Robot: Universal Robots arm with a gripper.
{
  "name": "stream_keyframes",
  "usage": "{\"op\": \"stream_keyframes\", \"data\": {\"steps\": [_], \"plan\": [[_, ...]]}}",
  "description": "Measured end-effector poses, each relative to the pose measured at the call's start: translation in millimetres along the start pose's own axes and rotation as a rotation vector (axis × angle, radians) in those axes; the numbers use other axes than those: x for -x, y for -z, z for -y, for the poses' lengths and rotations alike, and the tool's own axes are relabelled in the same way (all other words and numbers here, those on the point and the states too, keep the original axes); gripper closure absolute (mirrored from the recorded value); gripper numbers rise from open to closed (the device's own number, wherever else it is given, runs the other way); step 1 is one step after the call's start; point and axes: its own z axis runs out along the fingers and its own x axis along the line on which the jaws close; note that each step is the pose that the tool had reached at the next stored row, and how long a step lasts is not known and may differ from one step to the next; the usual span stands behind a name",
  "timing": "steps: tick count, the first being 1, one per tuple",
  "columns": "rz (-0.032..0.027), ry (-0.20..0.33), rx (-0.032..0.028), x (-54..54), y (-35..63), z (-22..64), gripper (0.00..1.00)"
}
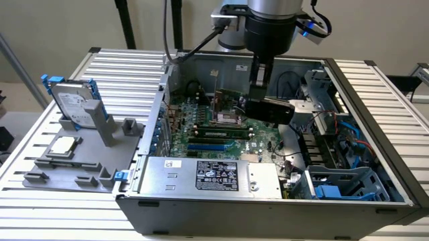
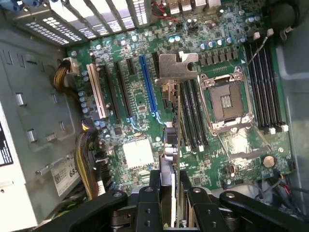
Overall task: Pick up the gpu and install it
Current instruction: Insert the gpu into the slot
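Tool (image 2: 176, 195) clamps the gpu (image 2: 176, 72) edge-on, held above the motherboard (image 2: 227, 162) inside the open computer case (image 1: 268, 213), just beside the empty CPU socket (image 2: 225, 102).

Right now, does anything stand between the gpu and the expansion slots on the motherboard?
Nothing visible does. The tool holds the gpu edge-on above the motherboard, and the blue slot and the slots beside it lie bare.
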Motion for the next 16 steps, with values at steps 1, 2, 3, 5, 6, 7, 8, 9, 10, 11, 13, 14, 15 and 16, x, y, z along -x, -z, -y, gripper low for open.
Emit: {"op": "stream_keyframes", "data": {"steps": [1, 2, 3, 5, 6, 7, 8, 9, 10, 11, 13, 14, 15, 16], "plan": [[0.0010, 0.018, -0.0003, 0.0, -0.4, 0.0, 0.73], [0.0021, 0.036, -0.0005, 0.1, -0.7, -0.1, 0.73], [0.0027, 0.053, -0.0007, 0.0, -0.9, -0.2, 0.73], [0.0038, 0.075, -0.0010, -0.3, -1.1, -1.4, 0.73], [0.0044, 0.084, -0.0012, -0.5, -1.2, -2.4, 0.73], [0.0048, 0.091, -0.0013, -0.8, -1.3, -3.9, 0.73], [0.0050, 0.096, -0.0014, -1.3, -1.2, -5.8, 0.73], [0.0053, 0.099, -0.0016, -2.0, -1.3, -8.5, 0.73], [0.0054, 0.101, -0.0016, -2.9, -1.2, -11.9, 0.73], [0.0053, 0.102, -0.0015, -3.8, -1.2, -15.8, 0.73], [0.0054, 0.103, -0.0016, -6.0, -1.5, -24.9, 0.73], [0.0053, 0.104, -0.0016, -7.0, -1.7, -29.3, 0.73], [0.0053, 0.104, -0.0015, -8.1, -2.0, -33.5, 0.73], [0.0052, 0.105, -0.0015, -9.3, -2.3, -37.6, 0.73]]}}
